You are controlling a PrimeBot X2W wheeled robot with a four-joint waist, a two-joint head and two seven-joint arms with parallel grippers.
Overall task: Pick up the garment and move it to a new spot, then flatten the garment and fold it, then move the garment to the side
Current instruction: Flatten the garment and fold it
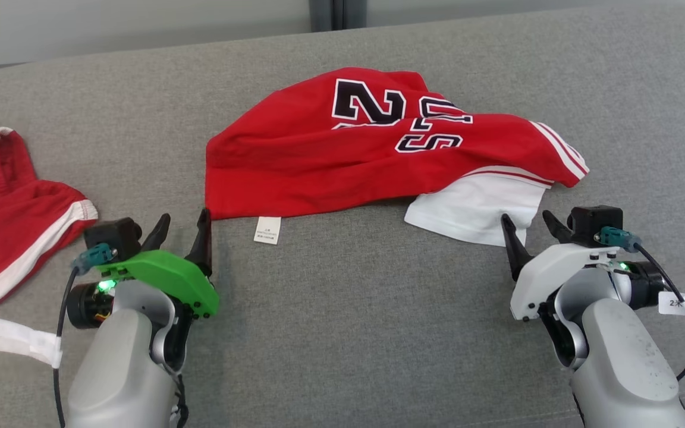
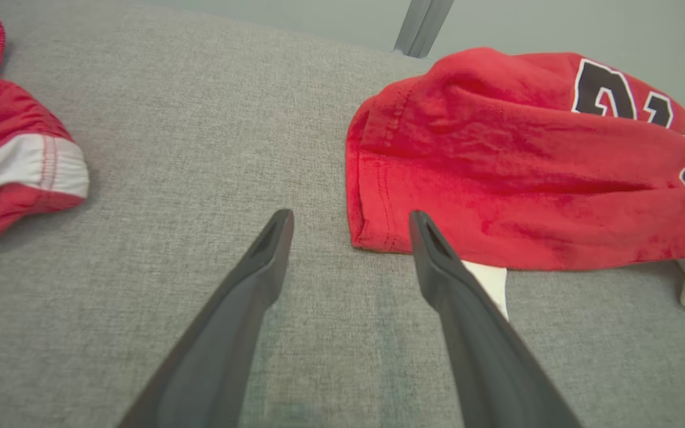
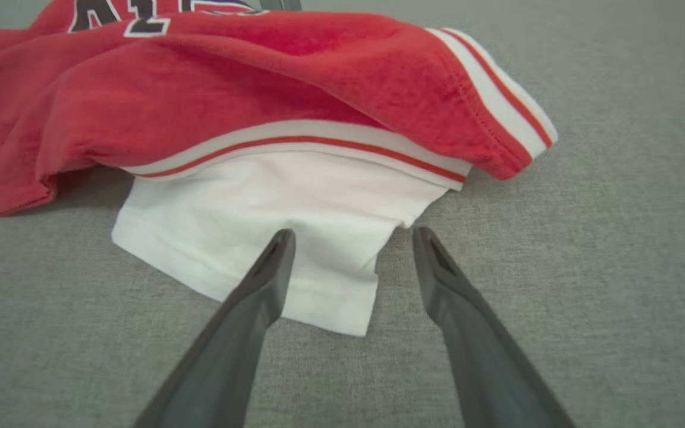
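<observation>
The garment (image 1: 342, 157) is a red shirt with black-and-white numerals, white-striped trim and a white sleeve (image 1: 476, 208), lying crumpled in the middle of the grey surface. A white care label (image 1: 267, 230) pokes out at its near edge. My left gripper (image 1: 185, 224) stands open just short of the shirt's near left corner (image 2: 372, 232), with nothing between its fingers. My right gripper (image 1: 528, 224) is open at the near right. Its fingertips hover over the edge of the white sleeve (image 3: 271, 220), touching nothing that I can make out.
A second red garment (image 1: 3, 208) with a white stripe lies at the far left, also visible in the left wrist view (image 2: 3, 154). A white strip of tape or label (image 1: 18, 340) lies near the left forearm. The grey fabric surface (image 1: 354, 309) is bare between the arms.
</observation>
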